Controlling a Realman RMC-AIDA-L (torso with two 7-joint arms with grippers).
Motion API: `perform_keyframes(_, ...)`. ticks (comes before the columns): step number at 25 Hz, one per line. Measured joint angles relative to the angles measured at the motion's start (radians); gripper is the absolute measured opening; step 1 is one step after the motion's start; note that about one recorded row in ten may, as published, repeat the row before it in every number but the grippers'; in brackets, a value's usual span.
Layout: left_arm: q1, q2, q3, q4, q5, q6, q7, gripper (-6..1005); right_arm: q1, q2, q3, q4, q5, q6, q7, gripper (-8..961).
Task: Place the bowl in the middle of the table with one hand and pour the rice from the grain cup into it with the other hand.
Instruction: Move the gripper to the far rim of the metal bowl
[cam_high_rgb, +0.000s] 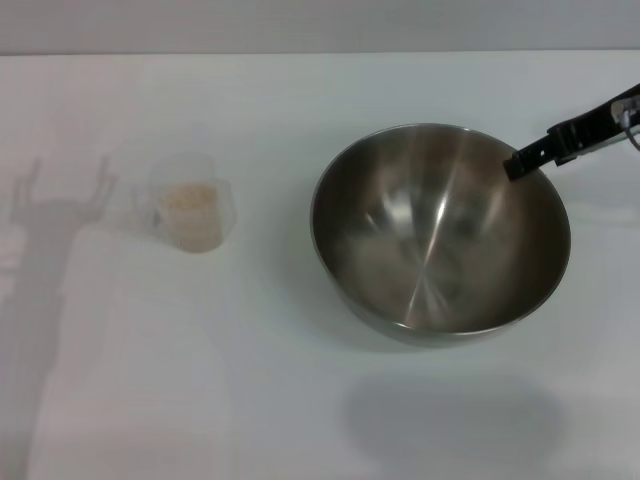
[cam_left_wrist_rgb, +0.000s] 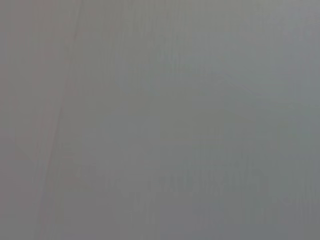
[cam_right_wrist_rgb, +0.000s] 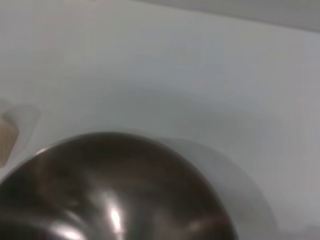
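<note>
Holding the bowl by its far right rim, your right pincer reaches in from the right edge of the head view; its dark tip sits at the rim, and the grip appears clenched on that rim, though the fingers themselves are only partly visible. The bowl is resting on the surface.

Recommended handling: the bowl currently sits right of centre, so you should carry it leftward toward the middle, keep it level, and lower it until the base rests flat before letting go. A one-sided rim grip on a wide steel bowl invites tipping or swinging; move slowly. Leave enough room beside the grain cup so the other arm can reach it without striking the bowl.

Containers: the bowl's interior is bare brushed metal, with no grains in it. The grain cup stands upright on the left, well apart from the bowl, and holds the rice as a pale layer; the level cannot be judged precisely. No grains are seen spilled on the surface.

Your left pincer is not visible in any view; only a shadow falls on the far left of the surface, and the left wrist view shows nothing identifiable. Pouring has not begun.
</note>
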Motion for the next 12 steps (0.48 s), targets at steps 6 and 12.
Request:
perform_keyframes(6,0.003,0.000,0.000,0.000,0.000,0.002,-0.003,811,0.018,0.004,0.000,0.096,-0.001,-0.022,-0.035,733)
perform_keyframes(12,0.004,0.000,0.000,0.000,0.000,0.004,-0.006,808,0.022,0.010,-0.024,0.124,-0.023,-0.049,-0.046,731)
